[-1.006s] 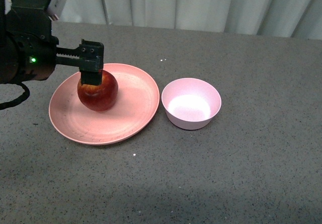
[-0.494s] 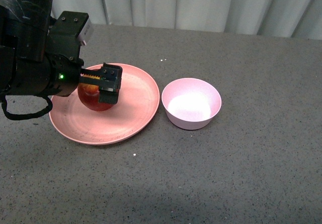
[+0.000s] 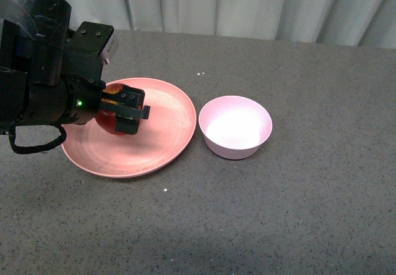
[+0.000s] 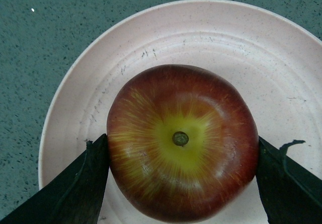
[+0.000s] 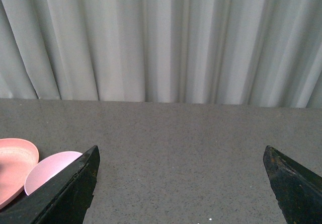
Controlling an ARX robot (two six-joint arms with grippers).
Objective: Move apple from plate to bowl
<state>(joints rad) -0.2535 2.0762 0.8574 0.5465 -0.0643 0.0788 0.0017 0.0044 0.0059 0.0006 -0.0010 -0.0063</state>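
Gripper (image 3: 127,110) on left has dropped and now clamps apple (image 4: 182,113) on plate (image 3: 167,111), ready for lifting toward bowl (image 3: 235,126) at three o'clock.

My left arm (image 3: 37,83): bulky black casing, scuffed. Green LED (image 3: 79,103) lit. Black cable (image 3: 31,146) loops underneath. Left gripper (image 3: 125,112) black, black rail.

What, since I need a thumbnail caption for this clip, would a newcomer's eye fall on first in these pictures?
The glossy dark red apple, with a yellow patch around its stem, sits on the wide salmon-pink plate, and the black left gripper is closed against its two sides. Just right of the plate in the front view, the small pale pink bowl stands empty, lit bright inside.
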